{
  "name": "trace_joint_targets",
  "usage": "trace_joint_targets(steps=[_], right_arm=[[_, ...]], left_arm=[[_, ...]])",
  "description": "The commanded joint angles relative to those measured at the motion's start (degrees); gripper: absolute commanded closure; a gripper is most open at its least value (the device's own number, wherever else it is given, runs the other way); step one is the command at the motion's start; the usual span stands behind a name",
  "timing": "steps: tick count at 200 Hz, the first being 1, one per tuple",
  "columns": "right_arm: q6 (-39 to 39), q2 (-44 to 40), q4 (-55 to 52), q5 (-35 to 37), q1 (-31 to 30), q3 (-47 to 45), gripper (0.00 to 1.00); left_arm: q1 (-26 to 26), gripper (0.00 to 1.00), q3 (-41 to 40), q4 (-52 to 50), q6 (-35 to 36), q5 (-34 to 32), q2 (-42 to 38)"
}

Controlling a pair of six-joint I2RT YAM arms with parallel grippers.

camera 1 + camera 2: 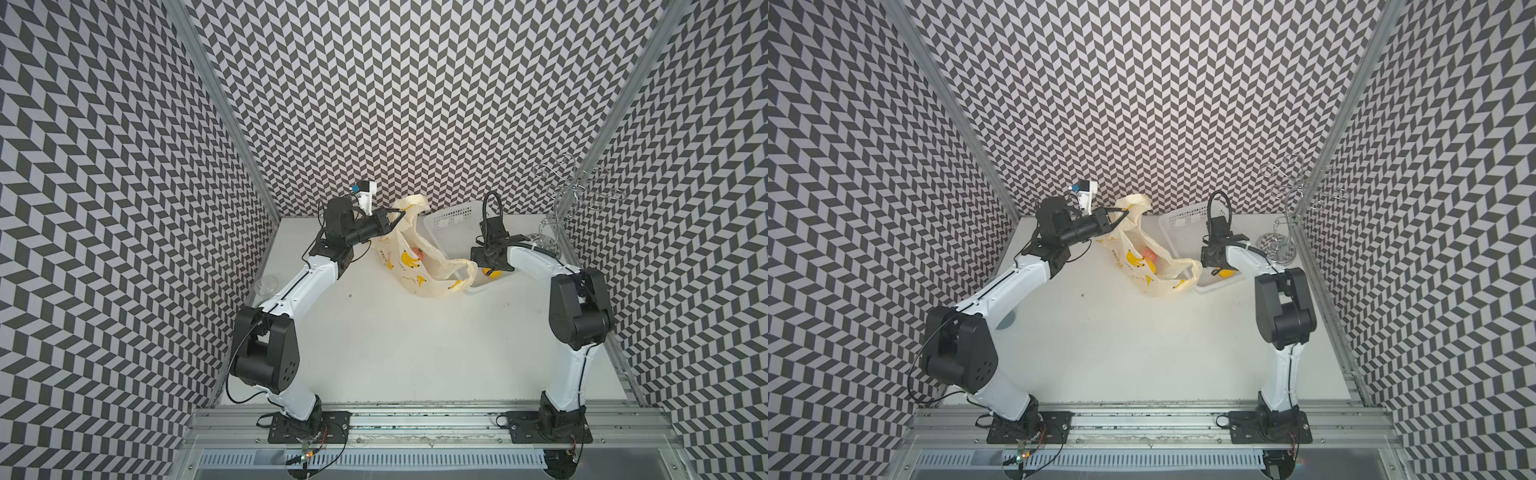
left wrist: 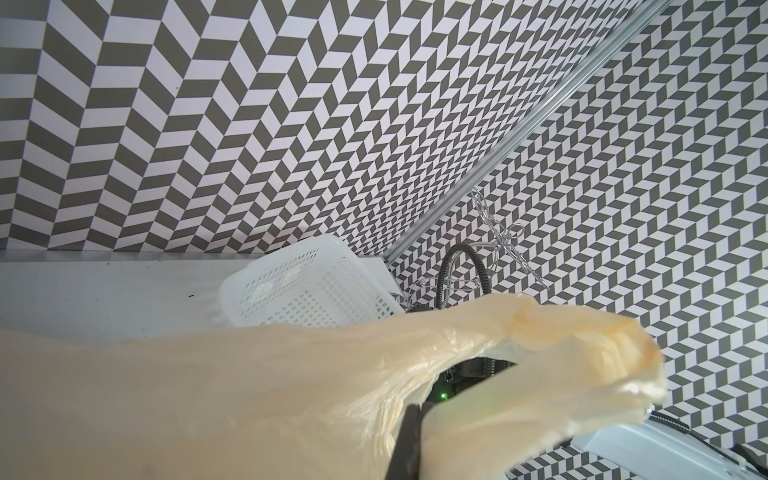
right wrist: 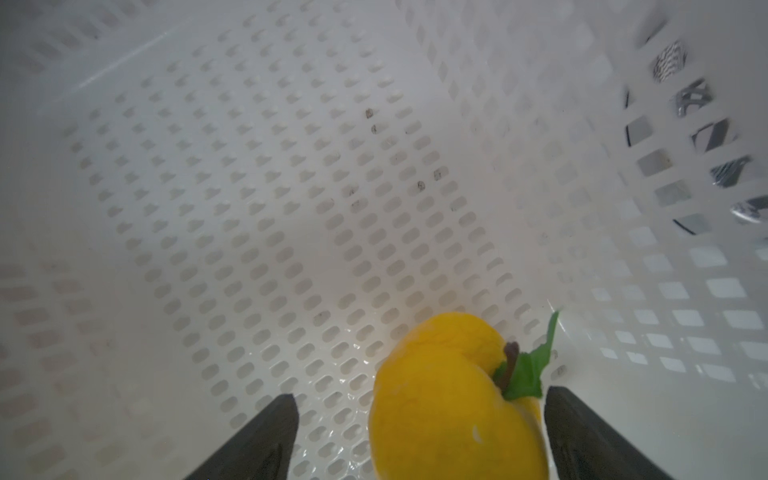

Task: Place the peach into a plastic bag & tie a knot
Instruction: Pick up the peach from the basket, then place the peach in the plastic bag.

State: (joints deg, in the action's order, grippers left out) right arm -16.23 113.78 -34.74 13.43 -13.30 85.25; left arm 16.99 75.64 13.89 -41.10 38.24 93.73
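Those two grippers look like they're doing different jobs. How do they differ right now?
The left gripper is shut on the plastic bag, pinching a handle; the right gripper is open and holds nothing. The left gripper points sideways, holding that handle up; the right gripper points down into the white basket, its fingers either side of a yellow fruit. Both have black fingers.

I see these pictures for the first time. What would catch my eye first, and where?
First, the black-and-white zigzag walls on every side. Then the plastic bag with yellow bananas at the back middle, one handle gripped by the left tool, a pinkish peach showing through it. In the right wrist view, a bright yellow fruit lies in the white basket between the open fingers of the right tool.
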Motion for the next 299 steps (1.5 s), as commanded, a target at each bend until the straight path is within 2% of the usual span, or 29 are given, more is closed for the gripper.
trace_joint_targets(steps=[1, 35, 63, 82, 116, 157, 177, 196, 230, 250, 259, 269, 284, 299], right_arm=[[0.7, 2.4, -2.0, 0.4, 0.0, 0.5, 0.11], [0.7, 2.5, -2.0, 1.9, -0.2, 0.4, 0.2], [0.2, 2.1, -1.1, 0.2, 0.0, 1.4, 0.4], [-0.9, -4.5, 3.0, -2.6, -0.5, 0.0, 0.57], [-1.3, -19.5, 6.2, -8.9, -4.6, -0.2, 0.61], [-4.2, -36.6, 12.6, -18.0, -12.5, -11.0, 0.7], [-6.6, -36.4, 11.2, -21.1, -17.1, -11.3, 0.72], [-11.0, -35.7, 20.5, -27.0, -17.2, -16.6, 0.76], [-13.9, -25.3, 25.7, -34.6, -17.3, -12.3, 0.8], [-15.0, -19.4, 25.1, -35.7, -17.4, -9.3, 0.81], [-15.9, -17.6, 26.5, -36.1, -17.4, -8.6, 0.76], [-16.3, -16.2, 26.6, -36.3, -17.4, -6.8, 0.5], [-14.9, -14.8, 22.8, -37.2, -17.5, -2.8, 0.19], [-12.4, -15.7, 16.5, -36.2, -17.4, -0.4, 0.05]], left_arm=[[-0.2, 1.0, 0.0, 1.6, 0.1, 0.8, -1.5], [-0.2, 1.0, 0.0, 2.5, -0.7, 0.9, -1.5], [-0.2, 1.0, 0.0, 2.4, -0.8, 1.0, -1.7], [-0.2, 1.0, 0.1, 1.0, 0.1, 0.7, -2.2], [-0.2, 1.0, 0.2, -0.8, 0.9, 0.0, -2.9], [-0.3, 1.0, 0.6, -0.9, 0.4, 0.2, -3.0], [0.1, 1.0, 0.7, 0.4, -1.2, 1.2, -2.8], [0.8, 1.0, 0.7, 0.2, -1.1, 0.9, -3.8], [1.8, 1.0, 1.0, -1.1, -0.3, 0.3, -4.7], [2.0, 1.0, 1.6, -1.3, -0.4, 0.8, -3.9], [2.1, 1.0, 1.8, -1.2, -0.5, 1.0, -3.7], [2.2, 1.0, 1.6, -1.1, -0.4, 0.8, -3.8], [2.2, 1.0, 1.6, -1.8, 0.1, 1.0, -4.0], [1.5, 1.0, 1.4, -3.2, 1.3, 0.1, -4.6]])
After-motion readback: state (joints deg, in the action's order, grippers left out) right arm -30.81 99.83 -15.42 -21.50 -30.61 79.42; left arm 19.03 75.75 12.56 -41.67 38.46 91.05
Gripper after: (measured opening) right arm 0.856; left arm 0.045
